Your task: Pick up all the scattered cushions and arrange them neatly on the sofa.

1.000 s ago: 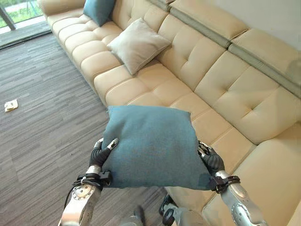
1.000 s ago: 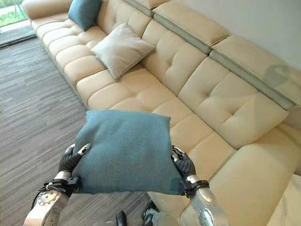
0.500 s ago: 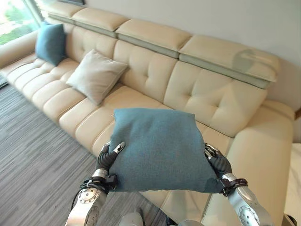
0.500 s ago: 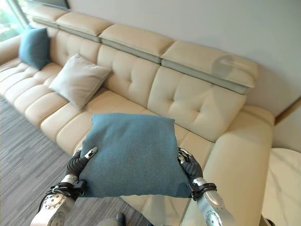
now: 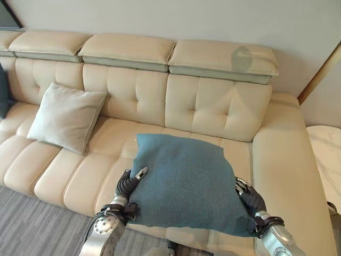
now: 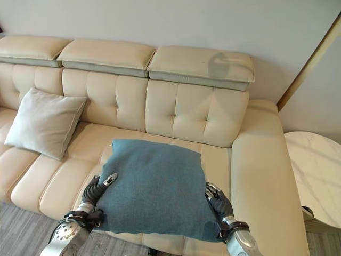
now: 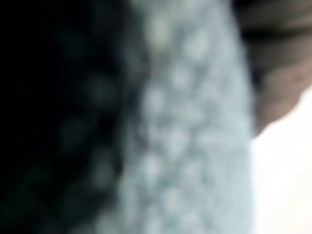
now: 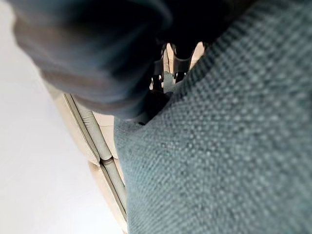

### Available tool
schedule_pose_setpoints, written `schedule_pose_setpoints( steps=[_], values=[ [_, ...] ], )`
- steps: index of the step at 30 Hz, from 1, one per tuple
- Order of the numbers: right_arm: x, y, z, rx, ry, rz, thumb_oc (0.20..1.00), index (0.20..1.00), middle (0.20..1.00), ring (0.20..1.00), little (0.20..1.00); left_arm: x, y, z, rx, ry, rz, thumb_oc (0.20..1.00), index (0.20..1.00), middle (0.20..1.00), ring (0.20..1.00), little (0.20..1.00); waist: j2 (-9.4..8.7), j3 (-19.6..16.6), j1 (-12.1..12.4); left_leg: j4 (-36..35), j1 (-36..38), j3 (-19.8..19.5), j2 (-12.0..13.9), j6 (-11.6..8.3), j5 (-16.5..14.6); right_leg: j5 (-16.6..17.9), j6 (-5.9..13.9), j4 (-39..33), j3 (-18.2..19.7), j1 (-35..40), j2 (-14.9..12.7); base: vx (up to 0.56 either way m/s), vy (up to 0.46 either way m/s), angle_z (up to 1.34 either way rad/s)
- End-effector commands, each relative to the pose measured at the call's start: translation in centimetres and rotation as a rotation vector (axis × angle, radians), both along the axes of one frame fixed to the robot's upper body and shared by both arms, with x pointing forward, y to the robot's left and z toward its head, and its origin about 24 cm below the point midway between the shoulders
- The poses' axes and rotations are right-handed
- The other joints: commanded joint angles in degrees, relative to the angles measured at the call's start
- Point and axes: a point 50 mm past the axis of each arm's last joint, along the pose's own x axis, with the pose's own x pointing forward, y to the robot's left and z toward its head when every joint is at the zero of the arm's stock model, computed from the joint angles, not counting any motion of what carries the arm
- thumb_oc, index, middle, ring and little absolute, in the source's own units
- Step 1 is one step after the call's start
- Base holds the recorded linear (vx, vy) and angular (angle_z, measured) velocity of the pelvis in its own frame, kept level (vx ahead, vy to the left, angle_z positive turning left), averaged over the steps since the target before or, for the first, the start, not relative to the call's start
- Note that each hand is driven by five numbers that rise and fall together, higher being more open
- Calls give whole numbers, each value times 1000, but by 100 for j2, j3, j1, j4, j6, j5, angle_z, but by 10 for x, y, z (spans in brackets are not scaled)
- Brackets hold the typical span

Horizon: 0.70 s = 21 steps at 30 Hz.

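Nearest the camera, the teal cushion (image 5: pixel 184 184) was carried between the 2 hands, held flat above the front edge of the sofa (image 5: pixel 213 114) seat near its right end. The left hand (image 5: pixel 129 185) gripped the cushion's left edge with its thumb lying on top and the fingers curled underneath; the right hand (image 5: pixel 249 196) pressed against the right edge from the side, its fingers in view beside the fabric.

The risk, as I judged it, lay in that edge-only hold: the cushion was soft, so if either hand eased off unevenly it could sag, tip forward and slide off the seat to the floor (image 5: pixel 32 229). Released too near the front edge, it would likely land flat rather than propped against the backrest, which would not look neat.

Farther back and to the left, a beige cushion (image 5: pixel 65 116) leaned against the backrest, well apart from the carried one. A white side table (image 6: pixel 314 176) stood beyond the sofa's right armrest.

Against the picture from 1.0 s before, the camera had swung round: the sofa then ran off diagonally, whereas it now faced the robot squarely. The hold on the cushion looked unchanged.
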Motion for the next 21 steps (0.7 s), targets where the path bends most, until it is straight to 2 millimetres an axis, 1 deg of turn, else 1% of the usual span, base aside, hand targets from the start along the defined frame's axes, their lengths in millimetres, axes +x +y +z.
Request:
schedule_pose_setpoints(
  steps=[1,2,3,4,5,6,8,9,10,11,12,14,15,16,17,18,19,20,21],
  values=[
    [45,38,44,5,-266,142,200,200,200,200,200,26,-11,51,-14,-289,-62,200,200,200,200,200,-82,-286,307,-41,17,332,402,-170,-563,-507,-47,385,-964,-214,272,50,86,-86],
    [51,42,46,-4,-281,143,200,200,200,200,200,30,-9,53,2,-301,-45,200,200,200,200,200,-83,-275,406,-41,50,534,458,-188,-610,-488,-34,431,-1538,-258,188,56,100,-183],
    [55,46,47,17,-283,138,200,200,200,200,200,33,-7,54,3,-304,-30,200,200,200,200,200,-83,-283,442,-41,49,656,475,-191,-622,-438,-32,386,-1942,-290,141,90,60,-183],
    [57,50,46,24,-276,146,200,200,200,200,200,33,-7,50,-10,-289,-13,200,200,200,200,200,-94,-288,469,-41,139,776,492,-224,-711,-456,-2,353,-2091,-264,126,175,83,-161],
    [63,51,49,14,-284,135,200,200,200,200,200,37,-8,47,-8,-280,-3,200,200,200,200,200,-128,-331,440,-41,221,895,470,-204,-777,-405,0,189,-2012,-209,146,129,73,-61],
    [64,51,49,14,-287,134,200,200,200,200,200,38,-9,47,-8,-283,-4,200,200,200,200,200,-129,-317,449,-41,182,930,464,-178,-723,-332,-28,144,-2040,-230,146,129,71,-38],
    [69,56,50,55,-284,108,200,200,200,200,200,45,-13,48,-14,-289,12,200,200,200,200,200,-164,-330,454,-41,237,998,438,-162,-791,-260,-23,-9,-2071,-160,117,90,23,-33],
    [78,60,59,71,-314,103,200,200,200,200,200,54,-20,55,-22,-319,7,200,200,200,200,200,-172,-275,435,-41,195,1003,438,-165,-776,-249,-36,-45,-2051,-196,115,35,-4,-17],
    [92,73,77,141,-365,101,200,200,200,200,200,73,-32,71,-12,-389,18,200,200,200,200,200,-191,-184,419,-41,68,1019,439,-154,-741,-267,-50,-46,-2060,-326,82,-16,-11,-7],
    [99,78,85,151,-391,99,200,200,200,200,200,83,-39,80,-21,-424,23,200,200,200,200,200,-192,-132,412,-41,-5,1018,434,-153,-722,-257,-58,-46,-2045,-397,77,0,0,0],
    [100,78,85,151,-392,99,200,200,200,200,200,83,-39,80,-21,-426,23,200,200,200,200,200,-192,-140,410,-41,-25,1015,432,-151,-714,-251,-59,-46,-2047,-416,76,-54,-13,1],
    [121,90,113,168,-472,76,200,200,200,200,200,110,-58,106,-23,-509,35,200,200,200,200,200,-173,86,365,-41,-321,984,426,-151,-621,-176,-77,-43,-2017,-709,57,-181,-22,0],
    [148,100,152,154,-580,30,200,200,200,200,200,139,-78,147,2,-627,61,200,200,200,200,200,-138,373,339,-41,-712,954,413,-153,-460,-150,-84,177,-1932,-1217,22,-214,-18,2],
    [149,99,153,154,-583,30,200,200,200,200,200,140,-78,148,1,-630,61,200,200,200,200,200,-139,372,342,-41,-737,954,412,-151,-450,-143,-86,180,-1932,-1243,20,-241,-6,5],
    [165,101,178,110,-642,-7,200,200,200,200,200,155,-86,173,37,-694,84,200,200,200,200,200,-128,515,311,191,-1119,943,408,-160,-434,-135,-110,384,-1863,-1623,-12,-137,9,3],
    [174,101,198,74,-698,-39,200,200,200,200,200,162,-91,189,71,-739,90,200,200,200,200,200,-118,576,293,358,-1360,938,419,-160,-435,-121,-116,518,-1830,-1843,-48,-156,10,1],
    [181,101,215,52,-736,-60,200,200,200,200,200,167,-94,205,106,-786,96,200,200,200,200,200,-106,640,291,486,-1566,923,415,-155,-433,-119,-115,629,-1795,-2038,-69,-63,6,-1],
    [181,101,216,52,-738,-60,200,200,200,200,200,167,-94,206,106,-788,96,200,200,200,200,200,-108,632,291,496,-1601,923,413,-152,-425,-109,-117,630,-1795,-2069,-71,-47,8,-3],
    [187,100,229,20,-771,-86,200,200,200,200,200,170,-98,222,128,-836,101,200,200,200,200,200,-85,689,282,601,-1776,898,411,-156,-424,-116,-119,722,-1770,-2224,-95,0,0,0]
  ],
)
